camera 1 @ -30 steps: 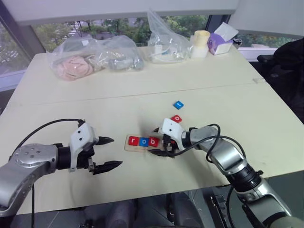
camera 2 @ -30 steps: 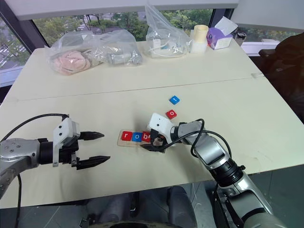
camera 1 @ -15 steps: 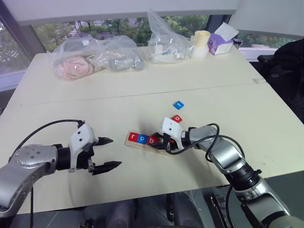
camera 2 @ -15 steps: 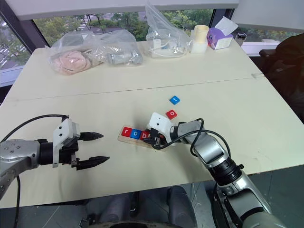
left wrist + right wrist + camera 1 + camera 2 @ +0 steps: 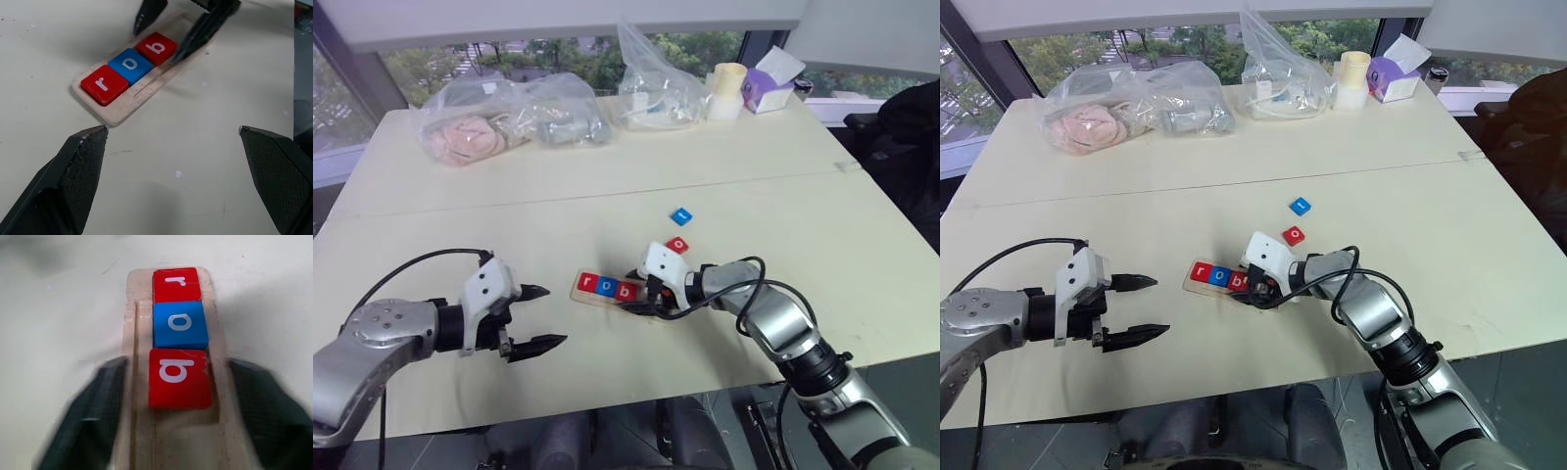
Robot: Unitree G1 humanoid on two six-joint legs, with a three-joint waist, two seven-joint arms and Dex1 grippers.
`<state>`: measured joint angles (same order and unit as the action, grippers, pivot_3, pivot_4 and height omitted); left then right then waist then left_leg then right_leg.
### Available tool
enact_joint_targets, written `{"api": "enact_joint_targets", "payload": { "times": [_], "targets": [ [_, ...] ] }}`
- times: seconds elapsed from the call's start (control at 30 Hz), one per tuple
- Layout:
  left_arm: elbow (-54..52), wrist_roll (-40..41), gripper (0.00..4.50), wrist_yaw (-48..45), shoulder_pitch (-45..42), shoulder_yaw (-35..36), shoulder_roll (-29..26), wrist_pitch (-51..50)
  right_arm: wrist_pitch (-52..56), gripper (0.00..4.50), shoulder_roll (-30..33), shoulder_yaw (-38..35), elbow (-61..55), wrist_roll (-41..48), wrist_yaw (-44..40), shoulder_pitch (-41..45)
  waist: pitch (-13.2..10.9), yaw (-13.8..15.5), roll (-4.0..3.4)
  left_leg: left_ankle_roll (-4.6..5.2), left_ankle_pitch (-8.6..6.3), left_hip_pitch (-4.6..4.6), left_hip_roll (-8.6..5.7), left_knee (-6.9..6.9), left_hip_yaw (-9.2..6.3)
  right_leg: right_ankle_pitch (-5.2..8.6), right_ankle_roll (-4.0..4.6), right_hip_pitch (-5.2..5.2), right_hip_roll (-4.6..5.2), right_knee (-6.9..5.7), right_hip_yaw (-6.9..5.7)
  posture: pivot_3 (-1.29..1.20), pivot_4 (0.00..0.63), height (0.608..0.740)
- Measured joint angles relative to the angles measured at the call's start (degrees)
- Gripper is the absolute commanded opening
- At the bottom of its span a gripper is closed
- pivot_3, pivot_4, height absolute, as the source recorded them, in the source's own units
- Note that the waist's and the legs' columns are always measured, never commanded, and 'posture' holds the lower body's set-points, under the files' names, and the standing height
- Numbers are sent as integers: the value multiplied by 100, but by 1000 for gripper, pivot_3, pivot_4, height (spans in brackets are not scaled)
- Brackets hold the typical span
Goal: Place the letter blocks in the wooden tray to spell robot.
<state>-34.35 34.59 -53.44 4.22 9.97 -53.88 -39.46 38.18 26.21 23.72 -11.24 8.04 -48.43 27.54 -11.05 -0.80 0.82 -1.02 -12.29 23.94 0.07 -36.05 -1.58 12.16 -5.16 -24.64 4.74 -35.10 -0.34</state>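
tray (image 5: pixel 607 290) now skewed, between right pincer (image 5: pixel 171 396) fingers

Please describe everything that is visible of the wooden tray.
The wooden tray is a long, narrow strip of pale wood with rounded corners and a shallow groove along its length. It lies flat on the cream table, near the front edge. Three tiles sit in it side by side: a red r, a blue o and a red b. The rest is unfilled. The right gripper is open, its fingers on either side of the b end.
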Motion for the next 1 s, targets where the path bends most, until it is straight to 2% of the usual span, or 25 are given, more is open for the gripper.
{"api": "enact_joint_targets", "payload": {
  "times": [0.67,1.0],
  "targets": [
    [81,-34,4500,15,-192,-132,89,1,-537,4419,4,-163,205,-292,292,14,0,1,0,0,0,0,0,0,1,0,0,0,-1,0,0,0,150,740],
    [108,-33,4500,14,-187,-152,93,1,-606,4419,75,-217,-87,-43,-11,-76,0,9,0,0,0,0,1,0,-1,0,0,1,-2,0,0,0,150,740]
  ]
}}
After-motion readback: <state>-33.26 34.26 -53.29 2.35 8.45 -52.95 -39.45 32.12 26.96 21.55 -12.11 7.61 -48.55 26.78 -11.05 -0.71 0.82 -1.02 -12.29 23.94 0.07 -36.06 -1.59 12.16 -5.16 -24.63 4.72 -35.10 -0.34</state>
